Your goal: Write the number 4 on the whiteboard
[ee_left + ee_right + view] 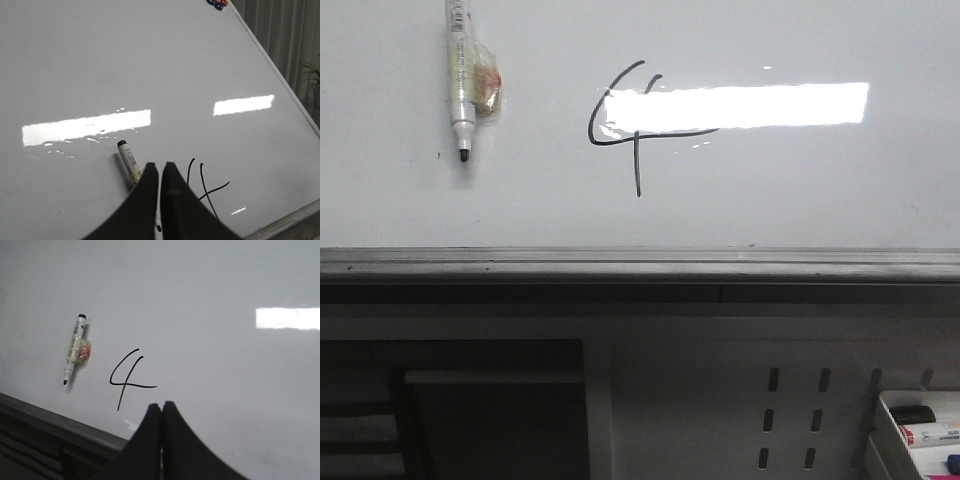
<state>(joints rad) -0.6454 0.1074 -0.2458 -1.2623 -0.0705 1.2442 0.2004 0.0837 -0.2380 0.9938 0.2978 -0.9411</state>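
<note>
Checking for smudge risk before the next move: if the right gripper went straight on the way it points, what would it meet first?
Probably the whiteboard itself. The right gripper, fingers together, aims at bare white surface just beside the number 4; how far off is unclear.

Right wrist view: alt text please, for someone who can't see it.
A black hand-drawn 4 sits on the whiteboard, with a marker stuck to the board beside it. The right hand, fingers together, points at the board from the foreground.

Black number 4 (127,380) on whiteboard (210,300), marker (74,350) beside it.
</note>
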